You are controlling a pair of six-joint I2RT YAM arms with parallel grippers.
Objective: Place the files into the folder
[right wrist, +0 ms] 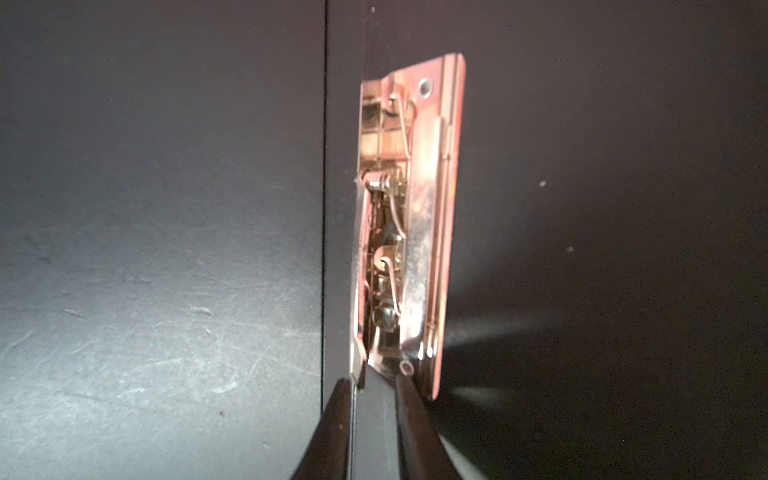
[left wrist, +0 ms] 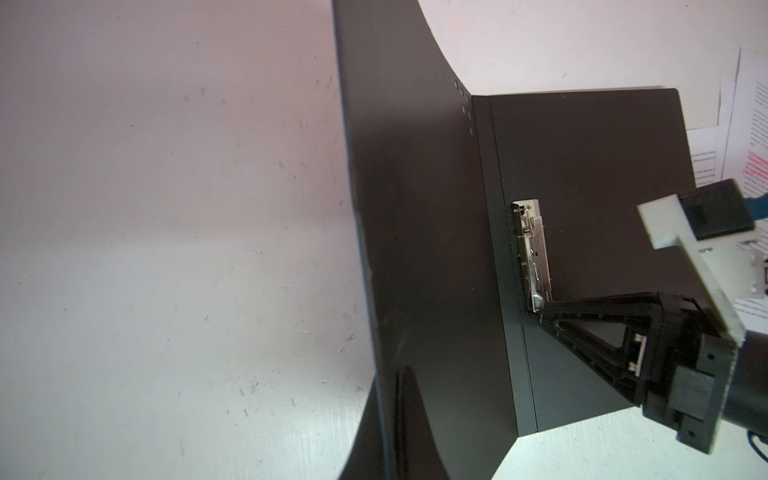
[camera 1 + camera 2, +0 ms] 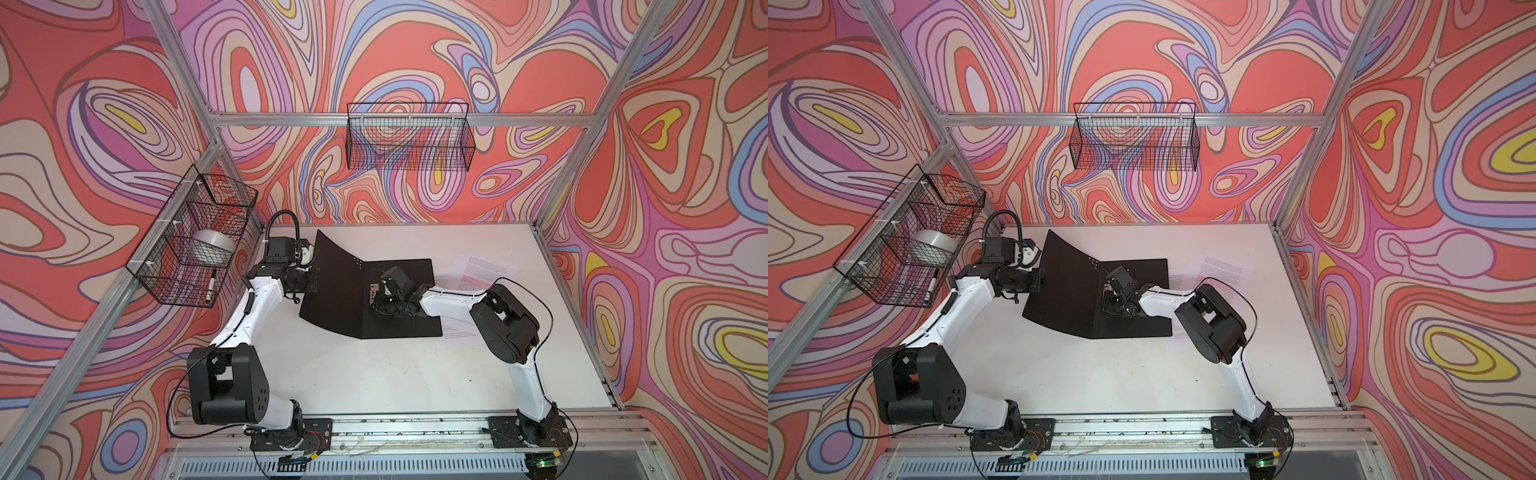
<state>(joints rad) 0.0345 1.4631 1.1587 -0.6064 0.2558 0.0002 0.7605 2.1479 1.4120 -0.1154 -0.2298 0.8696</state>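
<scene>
My right hand [image 1: 374, 384] reaches onto the flat A4 folder [image 3: 345, 299], which lies open mid-counter with its black inside up. The fingers stand a narrow gap apart, astride the near end of the shiny metal spine clip [image 1: 415, 228]; whether they bite, I cannot tell. My left hand [image 3: 311, 254], pinched together on the outer edge of the left cover, holds that cover curled up off the counter; the right half lies flat. The files [image 3: 478, 266], white printed sheets with pink-highlighted lines, lie along the folder's right edge, partly behind my right arm. The white counter [image 3: 395, 374] is scuffed. Around it stand swirling red, lilac and yellow walls [image 3: 415, 54] and an aluminium frame [image 3: 519, 119]. One black wire back basket [image 3: 349, 137] hangs on the far wall. A black wire side basket [image 3: 166, 266] at left holds a silvery roll [image 3: 214, 246] and a pen [image 3: 212, 286].
</scene>
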